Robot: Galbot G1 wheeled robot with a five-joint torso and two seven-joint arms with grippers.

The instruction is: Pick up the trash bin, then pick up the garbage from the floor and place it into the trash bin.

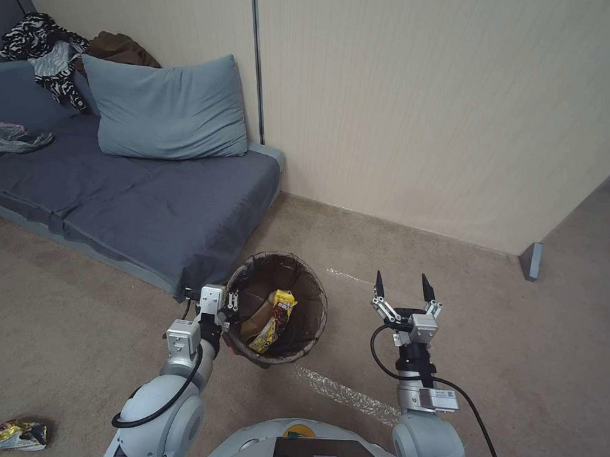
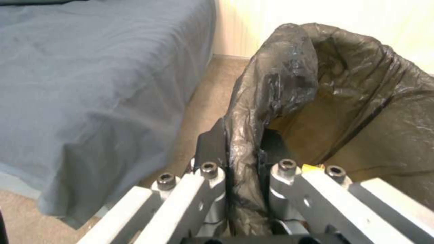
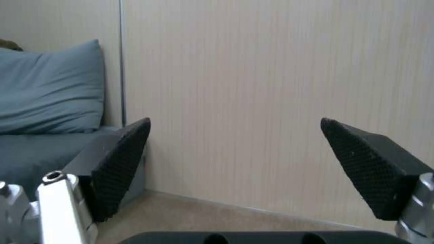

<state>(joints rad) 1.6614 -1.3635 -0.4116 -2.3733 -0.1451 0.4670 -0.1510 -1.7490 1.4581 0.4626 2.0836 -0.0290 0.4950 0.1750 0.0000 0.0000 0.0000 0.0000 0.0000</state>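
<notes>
A: Dark brown plastic liner covers the trash bin (image 1: 296, 281); its rim is pinched between the 2 fingers of the left gripper (image 1: 230, 310), 1 finger (image 2: 212, 142) outside the wall and 1 inside, clamped tight on the near-left rim.

B: Orientation of the bin?

A: Mouth up and toward the head camera, its axis leaning a little, so the inside is open to view. It sits just ahead and to the right of the left gripper, near the corner of the grey mattress (image 1: 152, 203).

B: Contents and markings?

A: A yellow snack wrapper (image 1: 275, 321) lies aslant inside, long axis running from near-left to far-right. It carries dark print that cannot be read. A small label on the right wrist housing is also too small to read.

B: Right gripper?

A: The right gripper (image 1: 404, 286) is spread wide and empty, tips pointing away from the robot toward the beige wall (image 1: 442, 106), well to the right of the bin and apart from it.

B: Clearance?

A: Open carpet (image 1: 554, 344) lies ahead of and around the right gripper up to the wall. The mattress edge is close beside the left gripper on its left. 1 crumpled gold wrapper (image 1: 12, 434) lies on the floor far left of and behind the left gripper.
</notes>
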